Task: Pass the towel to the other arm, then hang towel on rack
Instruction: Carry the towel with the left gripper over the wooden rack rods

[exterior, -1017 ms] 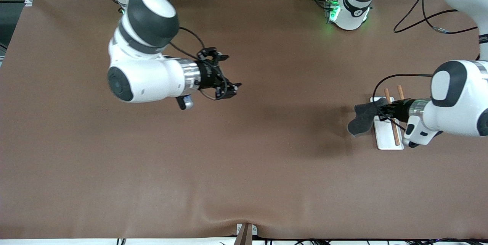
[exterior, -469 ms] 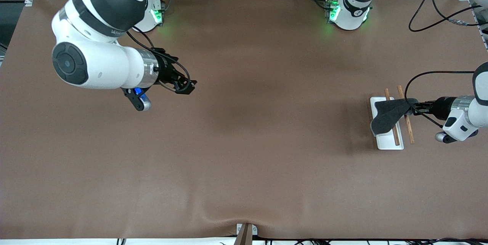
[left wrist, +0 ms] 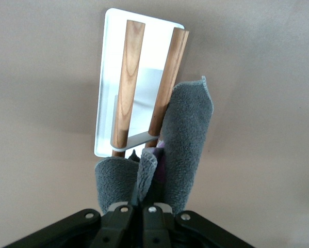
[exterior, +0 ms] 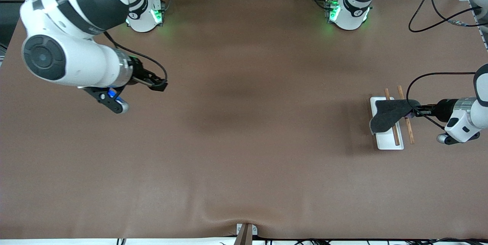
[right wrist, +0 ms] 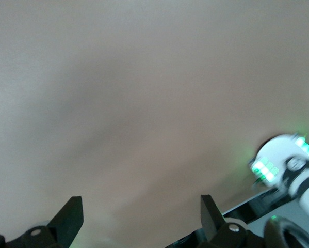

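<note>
Towel (exterior: pixel 387 114) crosswise over rack (exterior: pixel 386 138) rods — left gripper (exterior: pixel 415 108) clamped.

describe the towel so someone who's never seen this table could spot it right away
Look toward the left arm's end of the brown table, where a small rack stands: a white base plate with two thin wooden rods. The towel is the soft dark grey cloth draped over those rods, one end pinched in the shut left gripper. It is the only fabric thing there.
</note>
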